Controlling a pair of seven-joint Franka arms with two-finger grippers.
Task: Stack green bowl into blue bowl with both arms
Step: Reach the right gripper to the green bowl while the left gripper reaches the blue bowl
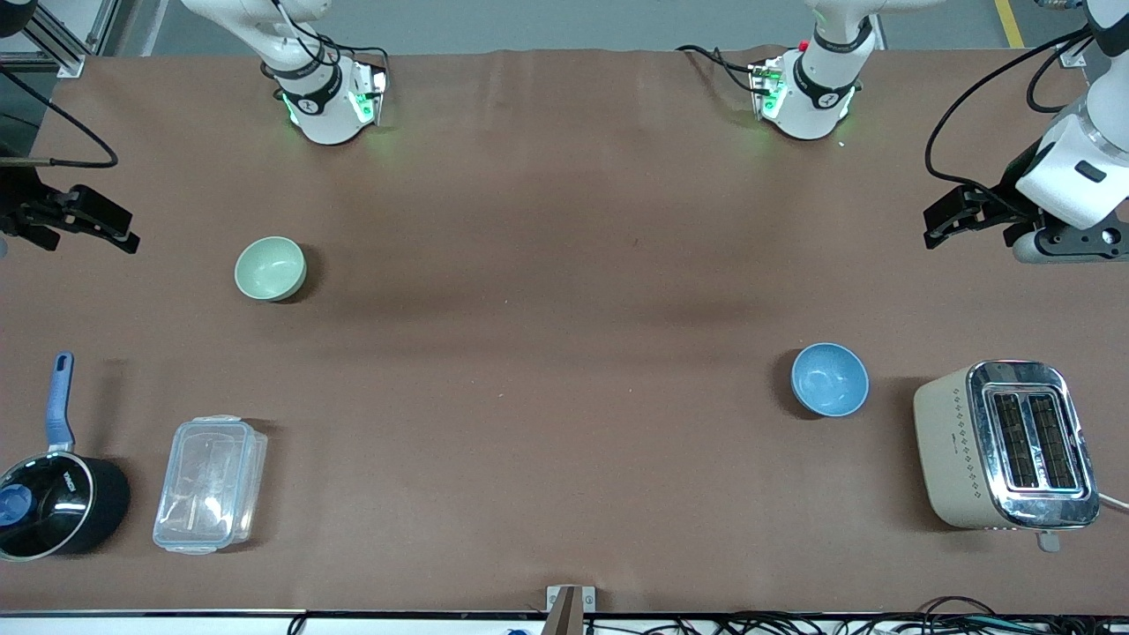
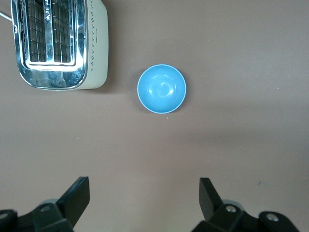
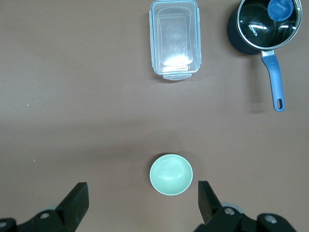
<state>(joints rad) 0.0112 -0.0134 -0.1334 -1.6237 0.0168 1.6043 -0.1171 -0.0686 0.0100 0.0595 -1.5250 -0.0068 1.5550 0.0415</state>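
Desk (image 1: 564, 265) brown, wide. Toaster (image 1: 1005, 445) sits beside blue bowl (image 1: 830, 379), toward left arm's end. Pan (image 1: 53, 498) and clear box (image 1: 210, 483) sit toward right arm's end, nearer camera than green bowl (image 1: 270, 268). Bowls well apart, both upright, empty.

Left claw (image 2: 145, 203) up high at desk's edge, fingers spread wide. Right claw (image 3: 140, 203) same, over its own end, spread wide, holding nothing.

Bowls look light, hard, shiny, likely slippery and breakable. Best hold: pinch rim, one finger inside, one outside.

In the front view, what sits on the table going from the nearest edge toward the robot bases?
Saucepan and clear container nearest, level with each other, then toaster, then blue bowl, then green bowl closest to the bases.
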